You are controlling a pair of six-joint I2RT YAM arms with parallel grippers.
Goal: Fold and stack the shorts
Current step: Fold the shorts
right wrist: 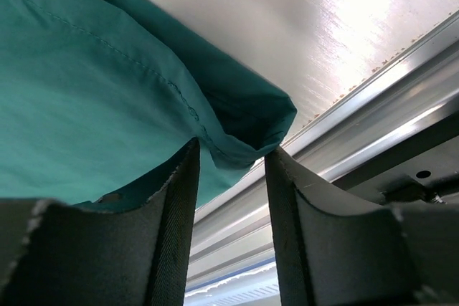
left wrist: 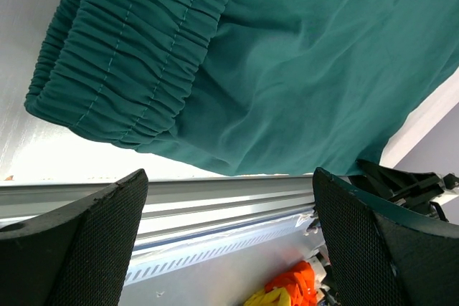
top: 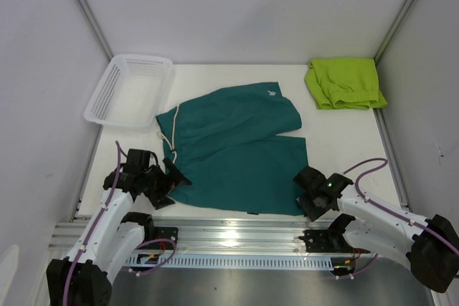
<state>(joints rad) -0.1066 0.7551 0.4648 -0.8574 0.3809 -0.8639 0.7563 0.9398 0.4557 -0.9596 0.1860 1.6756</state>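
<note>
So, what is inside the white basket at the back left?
Nothing shows inside the white basket: only its own mesh floor and walls. The teal shorts lie beside it, the lime shorts far right. No part of its floor is covered.

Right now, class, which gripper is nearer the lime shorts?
Right. The right gripper sits at the teal shorts' near right corner, on the lime shorts' side; the left gripper sits at the near left, by the teal waistband.
</note>
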